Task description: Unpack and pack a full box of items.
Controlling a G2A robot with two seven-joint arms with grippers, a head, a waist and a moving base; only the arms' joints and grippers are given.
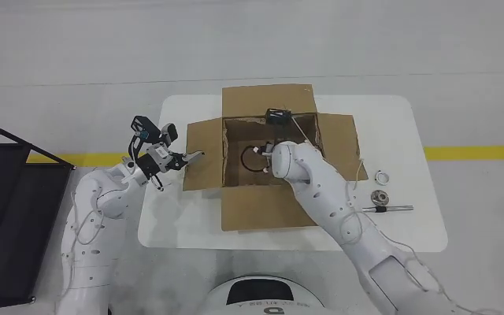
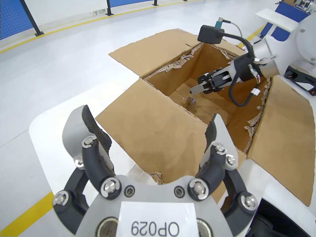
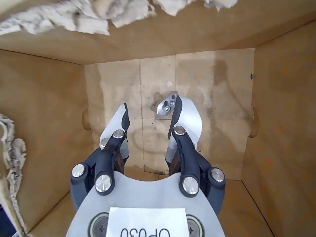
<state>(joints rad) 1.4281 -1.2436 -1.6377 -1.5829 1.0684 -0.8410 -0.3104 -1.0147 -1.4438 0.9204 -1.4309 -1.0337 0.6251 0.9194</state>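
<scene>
An open cardboard box (image 1: 236,206) stands mid-table with its flaps spread. On its floor lies a small metal bracket (image 3: 164,107), also seen from the left wrist view (image 2: 190,101). My right gripper (image 3: 151,114) is down inside the box, open, with nothing between its fingers. The bracket lies just past one fingertip (image 3: 178,104). The left wrist view shows that gripper (image 2: 197,89) hovering a little above the bracket. My left gripper (image 2: 150,122) is open and empty over the box's left flap (image 2: 153,134), outside the box (image 1: 189,158).
On the table right of the box lie a small white coil (image 1: 382,176), a round metal part (image 1: 380,196) and a metal rod (image 1: 387,209). Torn cardboard edges (image 3: 123,15) line the box's rim. A dark rack (image 1: 20,213) stands off the table's left side.
</scene>
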